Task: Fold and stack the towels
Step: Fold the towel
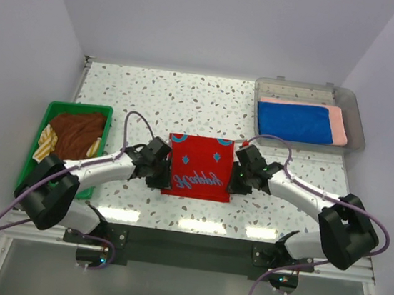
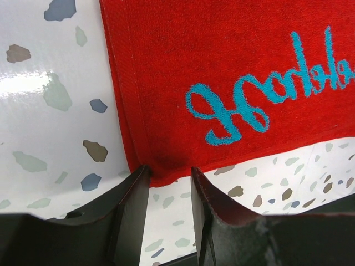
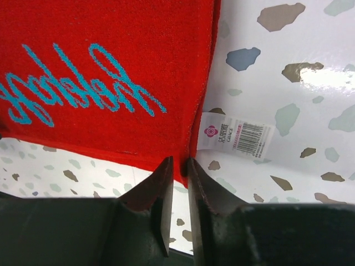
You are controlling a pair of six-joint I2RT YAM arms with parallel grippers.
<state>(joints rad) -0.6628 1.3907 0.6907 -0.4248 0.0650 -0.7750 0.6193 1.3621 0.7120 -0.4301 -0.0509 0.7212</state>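
Note:
A red towel with a blue pattern (image 1: pixel 198 168) lies flat in the middle of the table. My left gripper (image 1: pixel 165 180) is at its near left corner. In the left wrist view the left gripper (image 2: pixel 169 170) is open, its tips at either side of the towel's (image 2: pixel 222 66) corner edge. My right gripper (image 1: pixel 231 186) is at the near right corner. In the right wrist view the right gripper (image 3: pixel 180 161) is closed to a narrow gap with the towel's (image 3: pixel 111 66) corner between its tips.
A clear tray (image 1: pixel 358 120) at the back right holds a folded royal blue towel (image 1: pixel 294 121) on a pink one (image 1: pixel 340 126). A green basket (image 1: pixel 49 109) at the left holds a brown towel (image 1: pixel 76 133) and a striped one (image 1: pixel 45 145). A white label (image 3: pixel 236 136) sticks out from the red towel's edge.

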